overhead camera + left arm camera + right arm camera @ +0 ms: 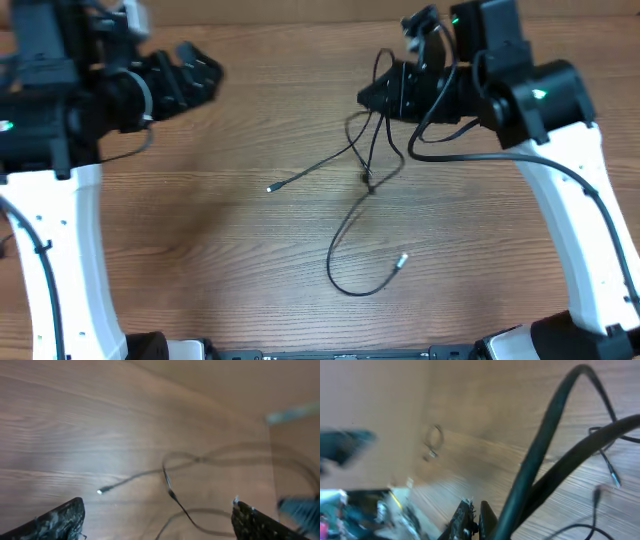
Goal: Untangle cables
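- The wooden desk (200, 250) fills my overhead view; its left half holds little but grain.
- The left arm (60, 230) stands at the left edge and the right arm (570, 220) at the right, both white with black upper links.
- A thick black wire (560, 165) fixed to the right arm droops in a curve just right of the task's cords. It lies close to them, and I cannot tell whether they touch.
- In my right wrist view, thick dark cords cross the foreground and hide much of the desk. The blur stops me telling whether they are that wire or the held strands.
- The left end effector (205, 68) hangs over the far left of the desk, well apart from the cords. It is released: its fingers (65, 517) sit wide at the frame's bottom corners with nothing between them.
- The right end effector (368, 98) is clenched, and several strands rise from the desk straight to its tip, so I read it as grasping the cables (350, 285).
- These are thin black cords, right of centre, gathered at a small knot (368, 180) below the right end effector.
- From the right end effector's tip one strand runs left, and from the knot a long loop sweeps toward the near edge.
- The left strand ends in a pale plug (270, 187), and the loop ends in a second plug (401, 262). Both lie flat on the desk.
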### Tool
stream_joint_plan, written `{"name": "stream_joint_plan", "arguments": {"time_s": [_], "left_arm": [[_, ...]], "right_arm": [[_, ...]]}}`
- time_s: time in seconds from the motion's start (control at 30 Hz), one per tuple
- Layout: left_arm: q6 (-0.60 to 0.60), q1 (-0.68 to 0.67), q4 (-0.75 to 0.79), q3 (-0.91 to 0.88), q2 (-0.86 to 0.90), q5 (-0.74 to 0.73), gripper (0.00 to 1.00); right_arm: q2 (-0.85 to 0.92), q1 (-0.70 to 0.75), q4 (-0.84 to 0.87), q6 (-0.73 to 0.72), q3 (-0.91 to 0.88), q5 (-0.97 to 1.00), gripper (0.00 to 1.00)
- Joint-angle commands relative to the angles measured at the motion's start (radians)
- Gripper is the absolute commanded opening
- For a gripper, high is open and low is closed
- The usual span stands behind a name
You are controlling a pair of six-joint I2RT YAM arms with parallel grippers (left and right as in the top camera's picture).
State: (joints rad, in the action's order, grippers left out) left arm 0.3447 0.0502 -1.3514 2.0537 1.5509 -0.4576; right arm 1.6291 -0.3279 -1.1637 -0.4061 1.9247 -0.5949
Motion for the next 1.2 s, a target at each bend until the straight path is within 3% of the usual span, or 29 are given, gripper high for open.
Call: {"name": "stream_joint_plan", "arguments": {"time_s": [0.0, 0.1, 0.23, 0.3, 0.33, 0.4, 0.67, 0.73, 0.77, 0.87, 1.03, 1.17], "left_arm": [[-0.109, -0.082, -0.005, -0.016, -0.002, -0.056, 0.94], [-0.138, -0.177, 0.009, -0.041, 0.006, -0.057, 0.94], [-0.287, -0.31, 0.011, -0.054, 0.035, -0.082, 1.0], [-0.373, -0.343, 0.009, -0.054, 0.054, -0.15, 1.0], [-0.444, -0.364, 0.018, -0.054, 0.079, -0.256, 1.0], [-0.489, -0.38, 0.031, -0.054, 0.106, -0.323, 0.96], [-0.491, -0.399, 0.109, -0.054, 0.239, -0.417, 0.85], [-0.49, -0.399, 0.121, -0.054, 0.261, -0.435, 0.77], [-0.485, -0.402, 0.131, -0.054, 0.281, -0.435, 0.65], [-0.463, -0.404, 0.144, -0.054, 0.304, -0.435, 0.57], [-0.448, -0.405, 0.177, -0.054, 0.31, -0.484, 0.56], [-0.455, -0.406, 0.182, -0.054, 0.31, -0.504, 0.68]], "right_arm": [[-0.02, -0.002, 0.05, -0.241, 0.051, -0.013, 0.04], [-0.02, -0.002, 0.118, -0.37, 0.053, -0.014, 0.04], [-0.02, -0.002, 0.173, -0.409, 0.052, -0.093, 0.04], [-0.02, -0.002, 0.175, -0.408, 0.053, -0.119, 0.04], [-0.02, -0.002, 0.168, -0.404, 0.052, -0.137, 0.04], [-0.019, -0.002, 0.163, -0.38, 0.052, -0.174, 0.04], [-0.019, -0.002, 0.11, -0.239, 0.052, -0.278, 0.04], [-0.019, -0.002, 0.107, -0.231, 0.052, -0.279, 0.04], [-0.019, -0.002, 0.107, -0.22, 0.052, -0.279, 0.04], [-0.019, -0.002, 0.107, -0.217, 0.052, -0.278, 0.04], [-0.019, -0.002, 0.118, -0.217, 0.052, -0.266, 0.04], [-0.019, 0.008, 0.13, -0.217, 0.052, -0.262, 0.04]]}}
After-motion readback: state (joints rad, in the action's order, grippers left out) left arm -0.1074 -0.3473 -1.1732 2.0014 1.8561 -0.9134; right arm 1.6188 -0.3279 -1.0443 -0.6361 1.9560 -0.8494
